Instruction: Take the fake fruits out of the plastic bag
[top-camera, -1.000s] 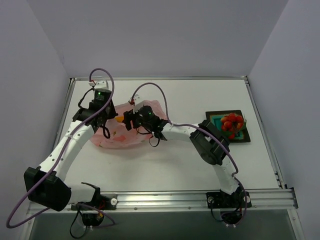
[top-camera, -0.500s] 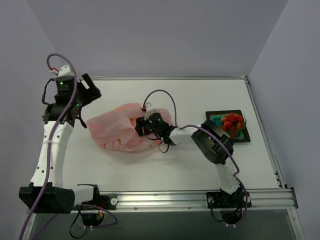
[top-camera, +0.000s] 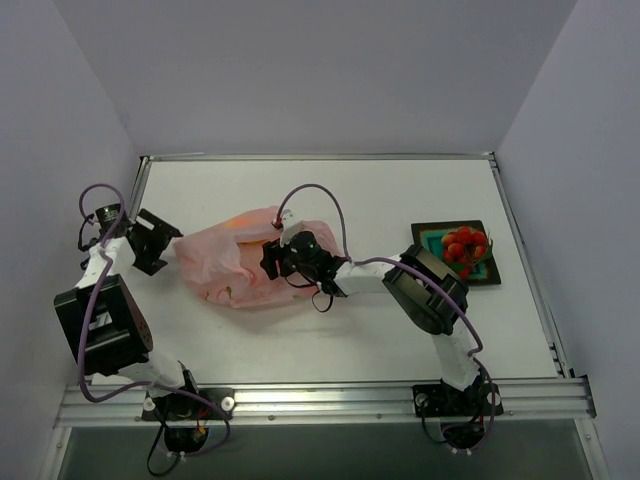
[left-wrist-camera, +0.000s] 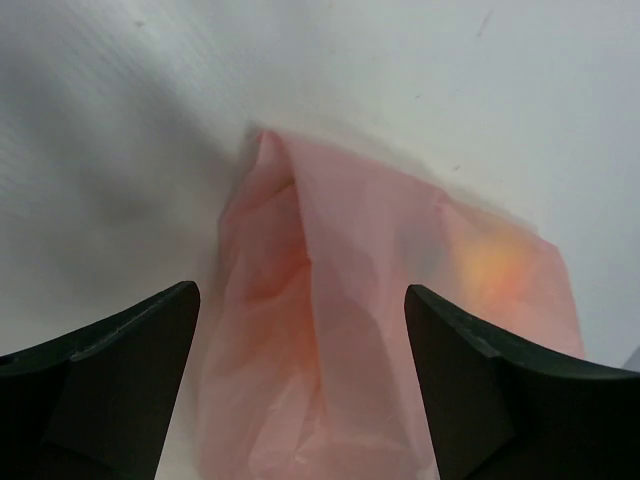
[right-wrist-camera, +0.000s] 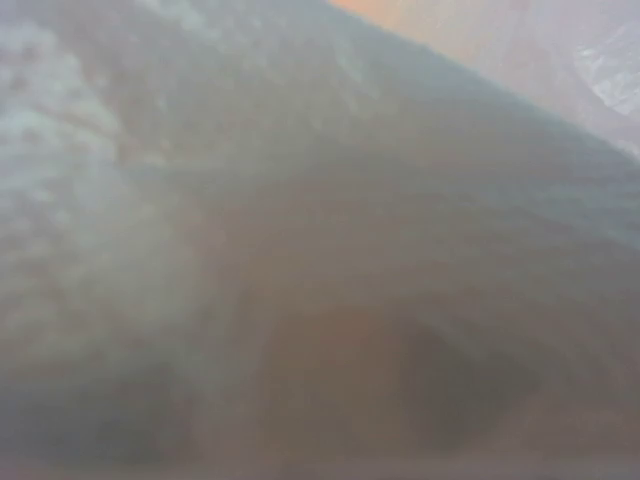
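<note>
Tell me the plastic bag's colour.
The plastic bag is translucent pink, clearest in the left wrist view.

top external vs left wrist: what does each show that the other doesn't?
Only top external: the red berries on the teal tray, and the right hand at the right side of the pink plastic bag. Only left wrist: the left hand is open, fingers either side of the bag's end, not gripping. Both: the bag, with an orange patch showing through the plastic.

I saw my black left gripper (left-wrist-camera: 300, 295) spread wide; my black right gripper (top-camera: 272, 262), arm outstretched, hid its fingers.
</note>
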